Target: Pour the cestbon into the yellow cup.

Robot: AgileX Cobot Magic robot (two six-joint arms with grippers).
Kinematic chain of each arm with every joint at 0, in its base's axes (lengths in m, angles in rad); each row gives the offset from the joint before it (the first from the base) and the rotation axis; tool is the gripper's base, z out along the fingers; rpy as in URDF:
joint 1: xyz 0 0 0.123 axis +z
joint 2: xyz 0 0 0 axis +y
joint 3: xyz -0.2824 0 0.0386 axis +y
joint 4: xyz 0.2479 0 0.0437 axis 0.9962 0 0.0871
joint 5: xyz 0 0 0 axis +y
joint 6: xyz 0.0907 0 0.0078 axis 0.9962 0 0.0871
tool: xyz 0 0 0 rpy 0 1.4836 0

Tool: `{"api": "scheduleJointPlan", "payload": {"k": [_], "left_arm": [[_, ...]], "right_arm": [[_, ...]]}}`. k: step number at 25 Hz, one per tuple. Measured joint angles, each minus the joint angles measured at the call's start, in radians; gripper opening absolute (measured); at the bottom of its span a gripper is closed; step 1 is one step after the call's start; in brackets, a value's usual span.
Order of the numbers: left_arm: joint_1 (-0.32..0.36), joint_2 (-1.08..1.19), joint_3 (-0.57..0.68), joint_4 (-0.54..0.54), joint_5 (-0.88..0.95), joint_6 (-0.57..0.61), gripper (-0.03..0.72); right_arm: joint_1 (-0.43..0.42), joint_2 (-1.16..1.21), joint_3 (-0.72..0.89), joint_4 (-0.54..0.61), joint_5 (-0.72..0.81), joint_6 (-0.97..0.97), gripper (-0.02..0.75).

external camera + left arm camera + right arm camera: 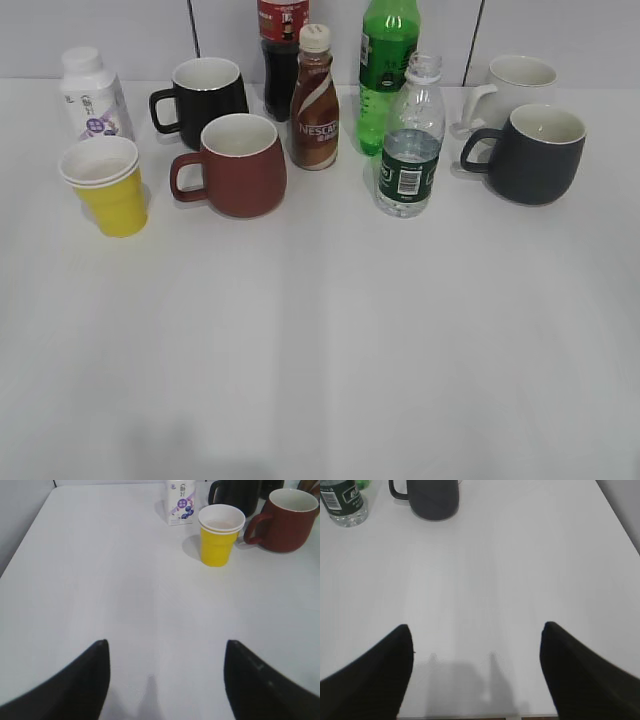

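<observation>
Your left hand [165,680] is spread wide with nothing between its dark fingers [82,685], hovering over bare white desk [100,580]. Ahead of it and to the right you see the yellow cup [219,536], upright, with a small white bottle [180,502] just behind it and the reddish-brown mug [285,520] close on its right. Your right hand [477,675] is likewise wide apart and empty, high over the desk, its shadow falling beneath it. Far ahead on its left stands the cestbon [342,502], only its lower half in that view, with a dark grey mug [432,499] beside it.

From the exterior view neither hand shows. The cestbon [410,140] stands upright and uncapped, right of centre, in front of a tall green bottle [387,70]. The yellow cup [105,185] sits at the far left, well apart from it, with the reddish-brown mug [235,165] and a brown Nescafe bottle [314,100] between them
</observation>
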Motion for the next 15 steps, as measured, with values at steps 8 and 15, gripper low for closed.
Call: {"api": "scheduleJointPlan", "payload": {"k": [8, 15], "left_arm": [[0.0, 0.0, 0.0, 0.0, 0.0, 0.0, 0.54], [0.0, 0.0, 0.0, 0.0, 0.0, 0.0, 0.54]], "right_arm": [[0.0, 0.0, 0.0, 0.0, 0.0, 0.0, 0.592], [0.0, 0.0, 0.0, 0.0, 0.0, 0.0, 0.592]]}}
